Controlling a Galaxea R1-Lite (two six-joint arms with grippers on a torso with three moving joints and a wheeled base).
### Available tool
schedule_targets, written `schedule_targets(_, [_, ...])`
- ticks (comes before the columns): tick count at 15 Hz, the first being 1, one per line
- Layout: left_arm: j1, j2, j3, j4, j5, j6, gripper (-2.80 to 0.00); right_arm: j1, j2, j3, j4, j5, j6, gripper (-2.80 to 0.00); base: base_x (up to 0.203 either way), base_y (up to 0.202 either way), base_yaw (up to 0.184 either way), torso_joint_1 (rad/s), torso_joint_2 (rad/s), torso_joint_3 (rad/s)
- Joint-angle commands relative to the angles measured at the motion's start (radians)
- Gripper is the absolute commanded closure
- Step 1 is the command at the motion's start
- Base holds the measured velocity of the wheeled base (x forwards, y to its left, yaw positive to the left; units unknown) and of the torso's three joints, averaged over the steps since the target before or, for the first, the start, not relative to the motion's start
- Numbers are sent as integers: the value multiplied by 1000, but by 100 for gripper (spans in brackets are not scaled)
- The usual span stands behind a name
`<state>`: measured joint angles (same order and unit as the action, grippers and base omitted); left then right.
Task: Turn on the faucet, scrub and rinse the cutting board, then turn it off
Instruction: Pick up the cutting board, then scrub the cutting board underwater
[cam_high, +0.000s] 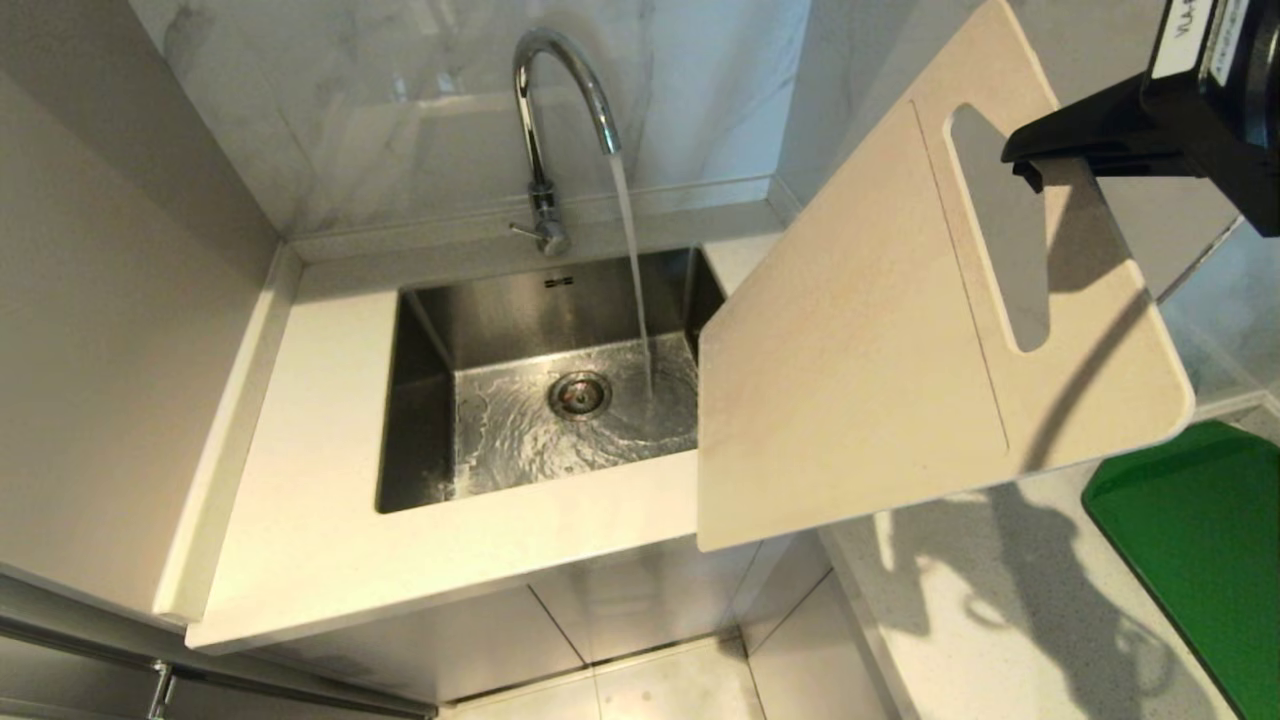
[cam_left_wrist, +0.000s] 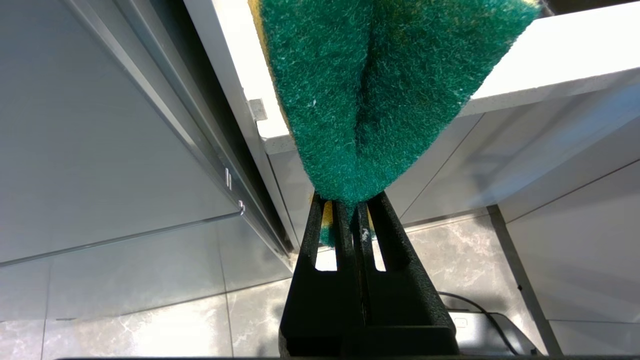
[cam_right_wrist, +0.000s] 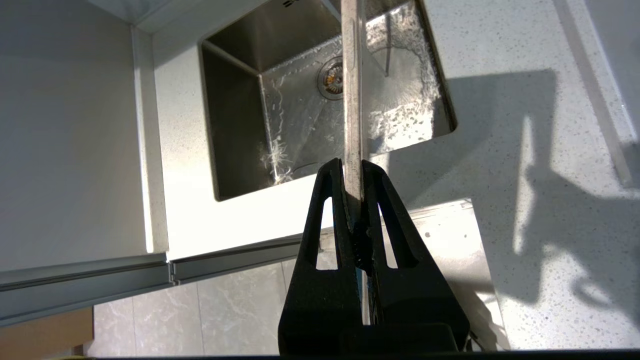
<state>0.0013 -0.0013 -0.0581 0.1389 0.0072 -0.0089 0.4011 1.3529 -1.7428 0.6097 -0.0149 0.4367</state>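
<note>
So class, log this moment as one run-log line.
faucet: running | right gripper: shut on board, beside stream | left gripper: shut on sponge | scrub: not started

White label (cam_high: 1188, 38) on black arm housing, top right of head view: starts "VLA-", rest cut off, 2nd line too small to read. Small dark mark on sink (cam_high: 556, 283) back wall: illegible.

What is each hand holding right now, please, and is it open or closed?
Left hand: closed on the green sponge.
Right hand: closed on the cutting board, held up beside the sink.
</note>
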Motion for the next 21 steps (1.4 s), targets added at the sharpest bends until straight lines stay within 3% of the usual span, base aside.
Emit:
schedule_targets(1, [0,1,0,1,0,0,0,-7,-17,4,4,0,7,0,0,0,0,0,0,0])
schedule_targets(11, [0,1,0,-1,0,-2,0,-44,-52,5,1,2,11,0,0,0,0,0,0,0])
schedule_targets(21, [0,1,1,1,0,0,0,-44,-78,11,5,7,13,0,184,0,-7,3,4,4])
